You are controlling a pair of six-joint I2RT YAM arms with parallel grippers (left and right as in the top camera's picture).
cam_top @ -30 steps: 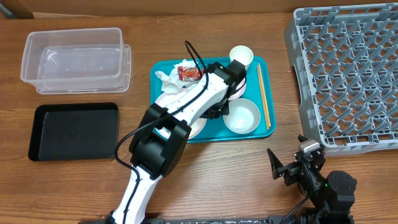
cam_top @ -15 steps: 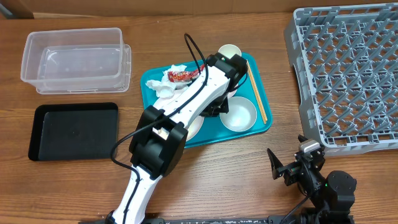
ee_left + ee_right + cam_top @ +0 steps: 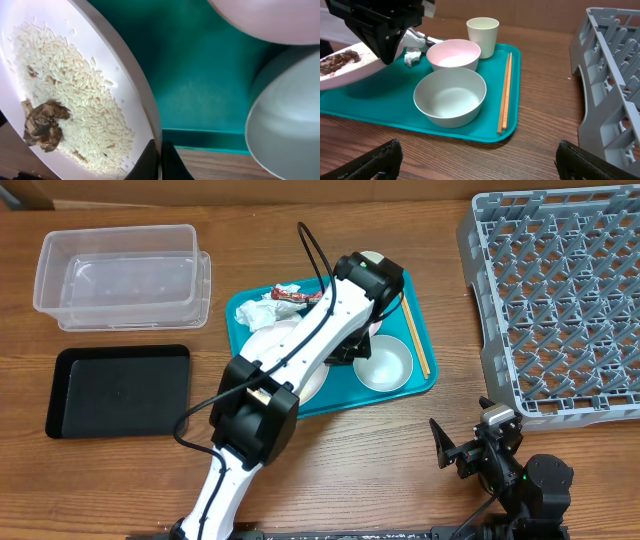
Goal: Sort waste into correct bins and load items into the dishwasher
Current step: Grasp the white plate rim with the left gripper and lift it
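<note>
Pinching the plate (image 3: 118,75) by its rim, my left end effector (image 3: 160,160) is closed on the edge above the teal tray (image 3: 200,90). The left wrist view shows what the plate carries: loose rice grains (image 3: 75,95) and one clump of brown scraps (image 3: 42,125). The right wrist view shows the plate tilted, two bowls (image 3: 450,97), one cup (image 3: 482,30) and one pair of chopsticks (image 3: 505,92). Overhead, the arm hides one bowl. My right end effector (image 3: 477,150) gapes wide, empty, over the bench (image 3: 400,470). The rack (image 3: 560,300) stands right of the tray.
</note>
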